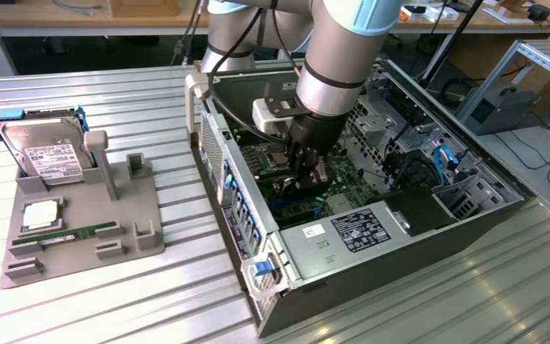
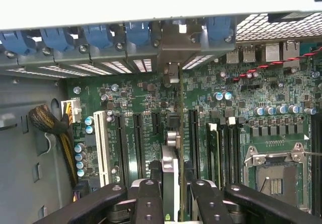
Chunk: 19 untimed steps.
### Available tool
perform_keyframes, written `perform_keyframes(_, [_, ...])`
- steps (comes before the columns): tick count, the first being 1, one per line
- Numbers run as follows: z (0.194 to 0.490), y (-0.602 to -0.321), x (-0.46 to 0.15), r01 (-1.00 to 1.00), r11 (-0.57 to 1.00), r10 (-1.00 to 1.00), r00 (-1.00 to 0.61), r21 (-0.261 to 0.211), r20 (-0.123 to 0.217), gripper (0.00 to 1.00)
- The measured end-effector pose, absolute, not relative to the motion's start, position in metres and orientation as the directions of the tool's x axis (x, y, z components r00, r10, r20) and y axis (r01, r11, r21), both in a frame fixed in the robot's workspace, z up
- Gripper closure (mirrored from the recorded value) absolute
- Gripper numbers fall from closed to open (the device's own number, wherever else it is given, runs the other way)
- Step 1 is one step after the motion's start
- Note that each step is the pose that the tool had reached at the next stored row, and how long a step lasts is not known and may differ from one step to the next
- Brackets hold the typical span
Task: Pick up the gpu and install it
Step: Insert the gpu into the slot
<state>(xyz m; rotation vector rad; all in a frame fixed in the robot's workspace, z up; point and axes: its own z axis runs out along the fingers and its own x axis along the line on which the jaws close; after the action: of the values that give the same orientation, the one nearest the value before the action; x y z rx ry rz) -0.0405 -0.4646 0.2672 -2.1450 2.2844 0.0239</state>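
Your arm reaches into open computer case, centre of exterior view. Gripper clenched on gpu, held edge-on above motherboard, between expansion slots, bracket toward 12 o'clock at rear panel. Pickup done; seating looks unfinished. Parts tray sits at 9 o'clock.

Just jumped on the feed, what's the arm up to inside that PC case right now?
The gripper is down inside the open computer case, holding the gpu edge-on over the motherboard. In the wrist view the card runs toward the rear slot brackets, in line with the expansion slots. Whether it is fully seated cannot be told. On the tray outside sits the hard drive.
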Motion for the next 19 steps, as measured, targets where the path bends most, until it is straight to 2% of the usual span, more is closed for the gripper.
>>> perform_keyframes(5, [0.267,-0.4646,-0.0405,-0.998,0.063,-0.998,-0.063,0.023,-0.015,0.73])
perform_keyframes(19, [0.2662,-0.4646,-0.0314,-0.998,0.063,-0.998,-0.063,0.028,-0.015,0.73])
